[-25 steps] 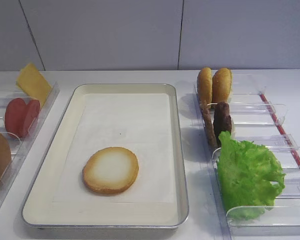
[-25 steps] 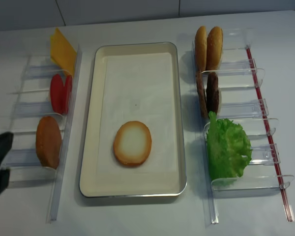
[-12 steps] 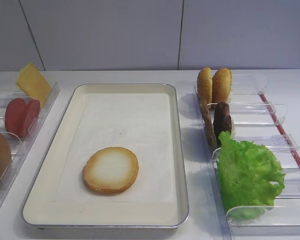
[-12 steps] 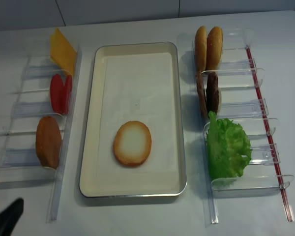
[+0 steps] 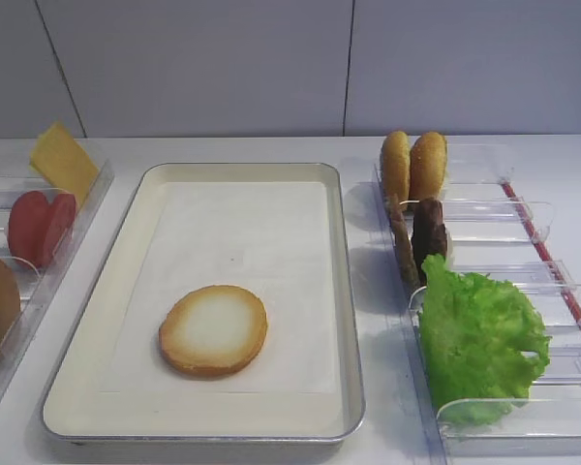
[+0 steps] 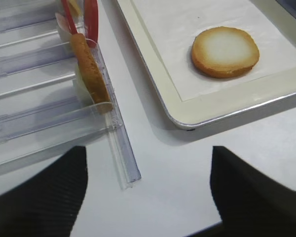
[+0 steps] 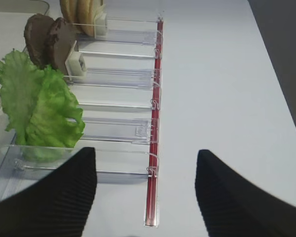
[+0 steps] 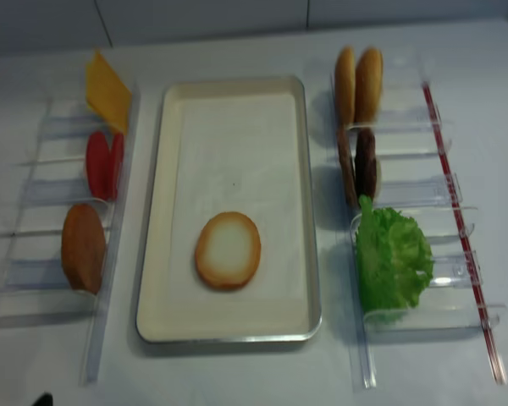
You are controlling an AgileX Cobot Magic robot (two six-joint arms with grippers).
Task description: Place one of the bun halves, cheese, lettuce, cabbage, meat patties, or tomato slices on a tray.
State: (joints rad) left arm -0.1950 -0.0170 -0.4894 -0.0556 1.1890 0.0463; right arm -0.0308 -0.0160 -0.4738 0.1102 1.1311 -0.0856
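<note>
Left wrist view, left gripper (image 6: 148, 190) wide open, empty, above table.

No readable text, label, brand, number or sign is found in any view. The tray (image 5: 341, 291) and its paper liner (image 5: 242, 242) are unprinted. The clear bins (image 7: 118, 79) carry no lettering; only a plain red strip (image 7: 155, 123) is seen along their edge, unmarked. The small white clips (image 7: 79, 66) on the dividers are too small for any marking to be resolved. The bench (image 7: 222, 74) and the wall panels (image 5: 271, 68) are blank.
</note>
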